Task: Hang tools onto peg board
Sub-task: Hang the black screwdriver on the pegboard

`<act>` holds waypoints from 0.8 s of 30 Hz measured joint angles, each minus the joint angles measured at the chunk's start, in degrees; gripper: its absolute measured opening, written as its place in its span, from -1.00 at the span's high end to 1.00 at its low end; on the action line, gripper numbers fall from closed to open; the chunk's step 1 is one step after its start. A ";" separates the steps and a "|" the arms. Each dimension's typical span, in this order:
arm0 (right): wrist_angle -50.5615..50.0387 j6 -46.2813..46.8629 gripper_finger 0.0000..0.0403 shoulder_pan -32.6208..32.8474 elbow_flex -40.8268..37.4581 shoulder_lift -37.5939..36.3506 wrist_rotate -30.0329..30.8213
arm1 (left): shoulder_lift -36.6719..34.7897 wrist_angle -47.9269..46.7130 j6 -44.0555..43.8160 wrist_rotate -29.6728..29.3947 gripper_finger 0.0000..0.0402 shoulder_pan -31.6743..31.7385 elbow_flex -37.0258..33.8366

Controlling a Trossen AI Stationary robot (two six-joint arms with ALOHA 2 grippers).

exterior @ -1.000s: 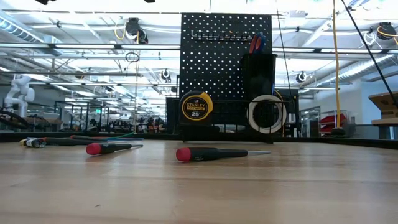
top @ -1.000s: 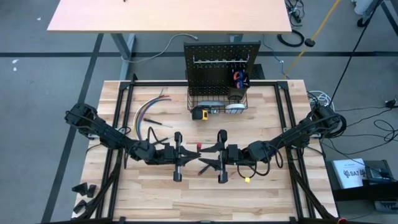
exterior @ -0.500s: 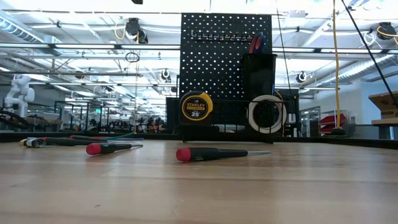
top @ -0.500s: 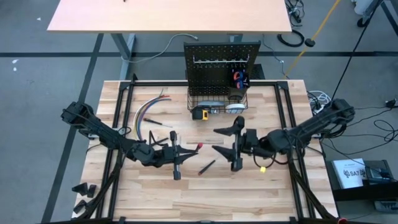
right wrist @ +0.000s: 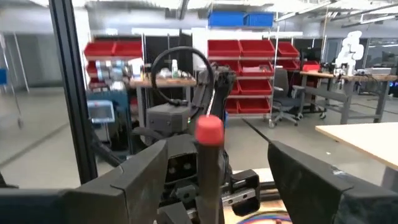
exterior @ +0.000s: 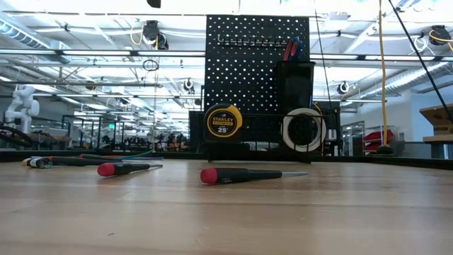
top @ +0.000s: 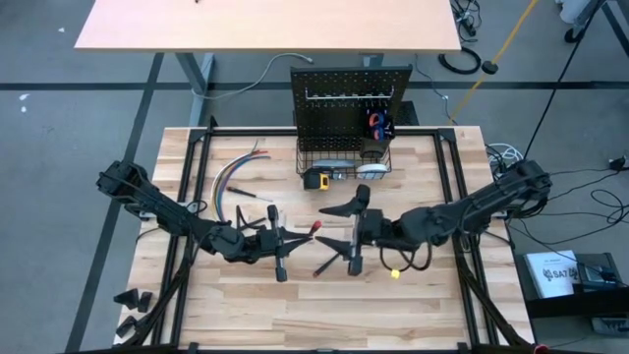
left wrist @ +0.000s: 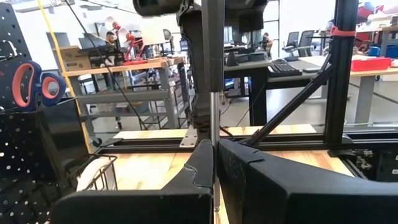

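Note:
My left gripper (top: 288, 239) is shut on a black-handled screwdriver (top: 307, 232) held above the middle of the table. Its red cap (right wrist: 209, 129) points up. My right gripper (top: 334, 228) is open and faces the left one. In the right wrist view the handle (right wrist: 210, 168) stands between its fingers with a gap on each side. Two more screwdrivers (exterior: 241, 175) (exterior: 124, 168) lie flat on the tabletop. The peg board (top: 351, 98) stands upright at the far edge. Scissors (top: 378, 123) sit in its cup, and a yellow tape measure (exterior: 224, 122) is at its basket. My left gripper pinches the screwdriver's thin silver shaft (left wrist: 213, 118) between its two fingertips. The fingers come level from the table's left side and lie across the shaft. The screwdriver is lifted clear of the table, with its handle standing about straight up above the fingertips.
A bundle of coloured wires (top: 234, 177) lies at the far left of the table. A black frame rail (top: 447, 187) runs along each side. A white roll (exterior: 303, 129) sits in the peg board's wire basket (top: 344, 167). The near half of the tabletop (exterior: 226, 219) is bare wood.
A second ago my right gripper's fingers stood closer together at the screwdriver's handle. They have since opened wide. The gripper drew back toward the table's right edge, then came part of the way back toward the handle. My left gripper has kept its hold on the shaft.

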 joint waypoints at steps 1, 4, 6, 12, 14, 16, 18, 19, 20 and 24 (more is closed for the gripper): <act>-1.66 -0.29 -0.33 0.00 1.50 0.70 0.00 | 0.00 -0.11 0.00 0.00 0.97 0.00 0.00; -4.93 -1.20 -0.34 0.00 5.45 2.68 -0.02 | 0.00 -0.10 -0.02 0.00 0.97 -0.02 0.00; -5.62 -2.52 -0.33 0.00 7.43 3.75 0.00 | 0.00 -0.18 -0.04 0.00 0.97 -0.02 0.00; -5.75 -4.46 -0.22 0.02 8.58 4.25 0.55 | 0.00 -0.29 -0.04 0.00 0.97 -0.02 0.00; -5.84 -4.45 -0.15 0.02 8.58 4.25 0.59 | 0.00 -0.27 -0.04 0.00 0.97 -0.02 0.00; -6.18 -4.43 -0.07 0.02 8.58 4.25 0.57 | 0.00 -0.27 -0.04 0.00 0.97 -0.02 0.00; -7.31 -3.79 0.02 0.00 8.58 4.25 0.59 | 0.00 -0.16 -0.04 0.00 0.97 -0.02 0.00; -7.67 -3.33 0.07 0.00 8.58 4.26 0.70 | 0.00 -0.12 -0.04 0.00 0.97 -0.02 0.00; -7.70 -3.13 0.12 0.00 8.58 4.29 1.28 | 0.00 -0.09 -0.05 0.00 0.97 -0.02 0.00; -7.77 -3.14 0.36 0.00 8.60 4.29 1.79 | 0.00 0.01 -0.05 0.00 0.97 -0.02 0.00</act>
